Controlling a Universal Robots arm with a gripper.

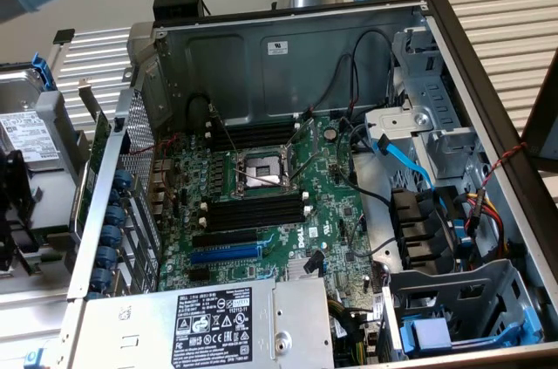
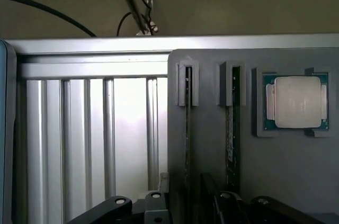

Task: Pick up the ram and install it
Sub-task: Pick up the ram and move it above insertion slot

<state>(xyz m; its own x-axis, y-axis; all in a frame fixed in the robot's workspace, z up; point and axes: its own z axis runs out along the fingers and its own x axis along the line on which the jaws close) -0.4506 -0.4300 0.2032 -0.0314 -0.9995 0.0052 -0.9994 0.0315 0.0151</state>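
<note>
Hovering claw (image 2: 188,203), spread, near ram (image 2: 188,128)

From up here I'm seeing the ram edge-on. The first ram stick (image 2: 188,139) is just a thin dark line standing on its long edge in a narrow slot of the grey holder (image 2: 296,181). The second ram stick (image 2: 230,128) stands the same way in the next slot over, parallel and not touching, with some green board and dark chips showing.
</note>
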